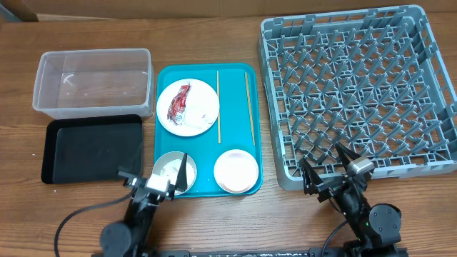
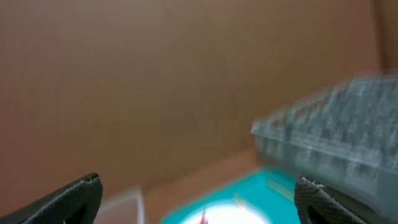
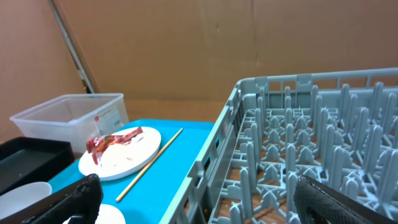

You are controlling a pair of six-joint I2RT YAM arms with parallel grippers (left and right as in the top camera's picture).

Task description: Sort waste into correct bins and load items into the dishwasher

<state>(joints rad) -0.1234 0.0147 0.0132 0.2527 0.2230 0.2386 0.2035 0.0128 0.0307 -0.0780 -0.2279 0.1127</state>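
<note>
As I judge it, the sorting is not yet begun: the clear tub (image 1: 93, 82), the black tray (image 1: 91, 148) and the grey dish rack (image 1: 357, 93) hold nothing that I can see. The things lie together on the teal tray (image 1: 233, 93) on the desk (image 1: 214, 43). The red-and-white wrapper (image 1: 178, 102) lies on the white plate (image 1: 198, 114), with the two chopsticks (image 1: 218, 106) just beside it. A white bowl (image 1: 236, 171) and a second bowl (image 1: 166, 165) stand at the near edge. The left pincer (image 1: 158, 177) hangs wide open above the second bowl. The right pincer (image 1: 327, 168) hangs open at the near corner of the dish rack, and neither carries anything. A sensible next move is to lift the wrapper off the plate, which calls for a low, exact pinch on a thin crumpled thing. The left pincer covers part of the second bowl, so what is inside is unclear. Rice grains and tissue I cannot make out, and the left wrist view is badly blurred.
</note>
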